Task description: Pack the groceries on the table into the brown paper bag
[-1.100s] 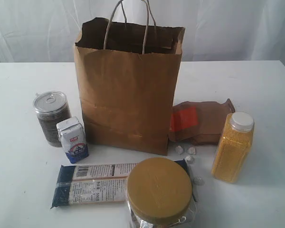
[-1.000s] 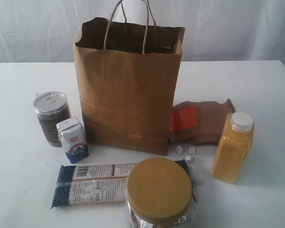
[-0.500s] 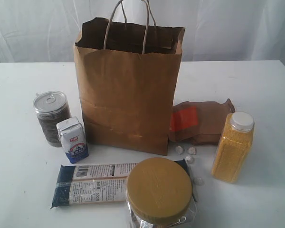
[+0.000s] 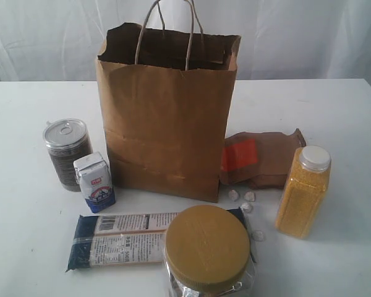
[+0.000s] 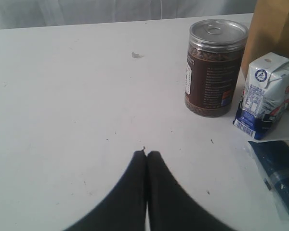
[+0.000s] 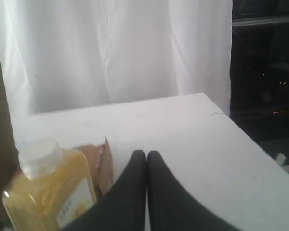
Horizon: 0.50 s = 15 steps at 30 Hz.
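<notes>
Tall brown paper bag (image 4: pixel 167 124) upright in the middle of the big white table (image 4: pixel 25 235), groceries around it.
Toward the left edge: clear can with silver pull-tab lid (image 4: pixel 67 151), just beside it a small blue-white carton (image 4: pixel 94 182) with red badge, writing too small to read. Near the front edge: long dark-blue noodle pack (image 4: pixel 120 238) lying flat, barcode and "500" on its white label, one end hidden behind a big clear jar with gold lid (image 4: pixel 207 247). Toward the right edge: flat brown pouch with orange label (image 4: pixel 263 158), clear jar of yellow grains with white lid (image 4: pixel 303 192), tiny wrapped candies (image 4: pixel 242 197) close by. Left gripper (image 5: pixel 146 154) and right gripper (image 6: pixel 146 153) pinched tight together, holding nothing.
</notes>
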### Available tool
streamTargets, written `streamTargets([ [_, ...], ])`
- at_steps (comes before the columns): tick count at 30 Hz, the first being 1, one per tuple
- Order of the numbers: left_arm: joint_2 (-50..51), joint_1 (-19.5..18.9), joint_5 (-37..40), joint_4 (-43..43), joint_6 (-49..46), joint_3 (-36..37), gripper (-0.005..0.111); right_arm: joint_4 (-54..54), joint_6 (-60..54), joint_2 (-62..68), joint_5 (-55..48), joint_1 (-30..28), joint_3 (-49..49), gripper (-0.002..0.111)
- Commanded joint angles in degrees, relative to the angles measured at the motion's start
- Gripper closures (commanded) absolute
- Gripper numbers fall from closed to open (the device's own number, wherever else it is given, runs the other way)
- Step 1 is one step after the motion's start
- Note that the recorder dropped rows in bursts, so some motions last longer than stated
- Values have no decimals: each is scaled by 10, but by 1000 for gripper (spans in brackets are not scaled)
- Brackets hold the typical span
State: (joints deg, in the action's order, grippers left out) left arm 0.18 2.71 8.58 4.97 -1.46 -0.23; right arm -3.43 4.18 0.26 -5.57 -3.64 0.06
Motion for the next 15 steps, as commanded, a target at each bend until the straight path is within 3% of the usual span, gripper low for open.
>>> streamTargets([
  [1, -2, 3, 0, 5, 0, 2, 107, -15, 117, -3, 96, -4, -1, 108],
  [4, -2, 3, 0, 5, 0, 2, 107, -19, 134, -3, 178, -4, -1, 108],
  [7, -2, 3, 0, 5, 0, 2, 107, -18, 242, -3, 166, -4, -1, 108],
  [11, -2, 3, 0, 5, 0, 2, 107, 34, 235, -3, -1, 5, -85, 108],
  [15, -2, 3, 0, 5, 0, 2, 107, -31, 28, 56, -209, 46, -236, 108],
])
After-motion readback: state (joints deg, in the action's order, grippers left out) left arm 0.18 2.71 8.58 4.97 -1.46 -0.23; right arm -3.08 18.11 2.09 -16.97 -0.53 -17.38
